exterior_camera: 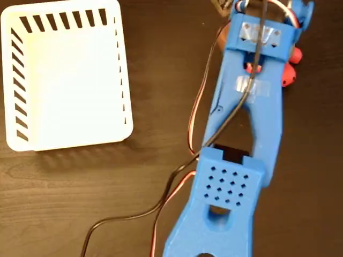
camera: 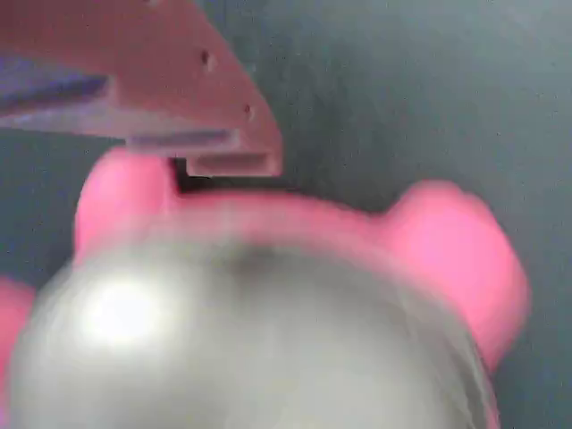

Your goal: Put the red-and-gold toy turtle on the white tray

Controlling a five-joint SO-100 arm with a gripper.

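A blurred, shiny domed shell (camera: 241, 349) ringed by soft pink-red limbs of the squishy toy turtle (camera: 447, 241) fills the near frame. One flat reddish gripper finger (camera: 179, 89) is seen at upper left, touching it, over a dark surface (camera: 429, 89).

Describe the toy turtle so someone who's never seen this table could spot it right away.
In the fixed view, follow the blue arm to its far end at upper right. The red-and-gold toy turtle peeks out beside it as coral-red lumps, mostly hidden. It is the only red thing on the dark table, far from the white tray.
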